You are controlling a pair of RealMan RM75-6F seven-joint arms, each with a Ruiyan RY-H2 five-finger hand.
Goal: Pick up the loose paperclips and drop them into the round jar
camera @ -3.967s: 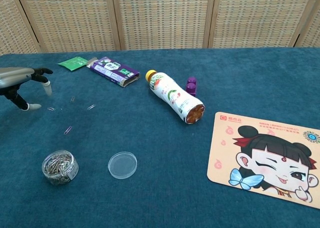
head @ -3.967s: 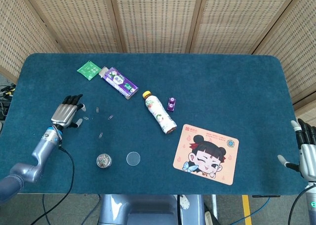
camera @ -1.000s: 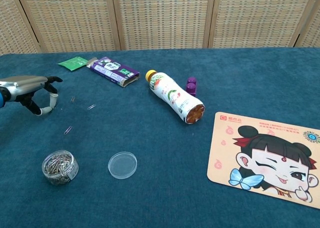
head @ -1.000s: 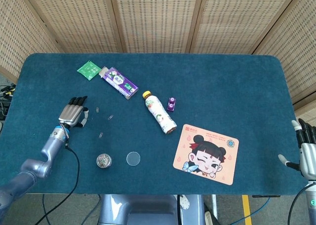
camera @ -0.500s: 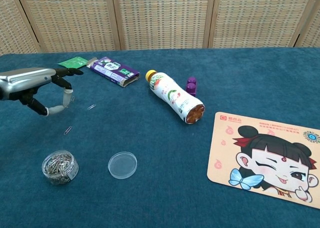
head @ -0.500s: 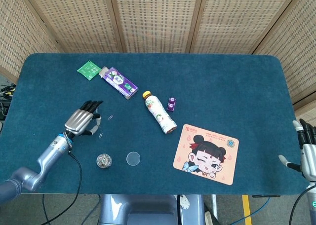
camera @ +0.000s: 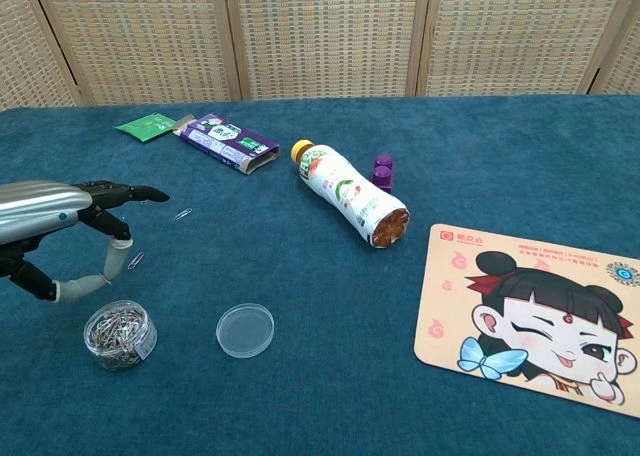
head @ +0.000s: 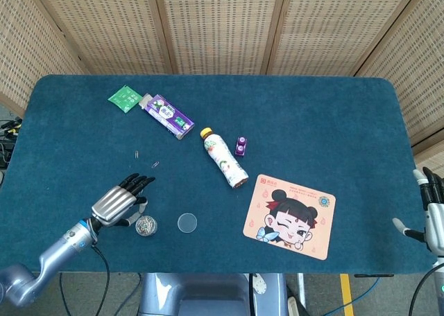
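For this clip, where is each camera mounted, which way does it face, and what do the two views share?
Head view: high above the near table edge, looking steeply down on the whole table; shows the left hand with its forearm, and the right hand at the frame edge.
Chest view: lower, looking across the table toward the wicker screens; shows only the left hand.
Shared: left hand beside the round jar, lid, bottle, cartoon mat.
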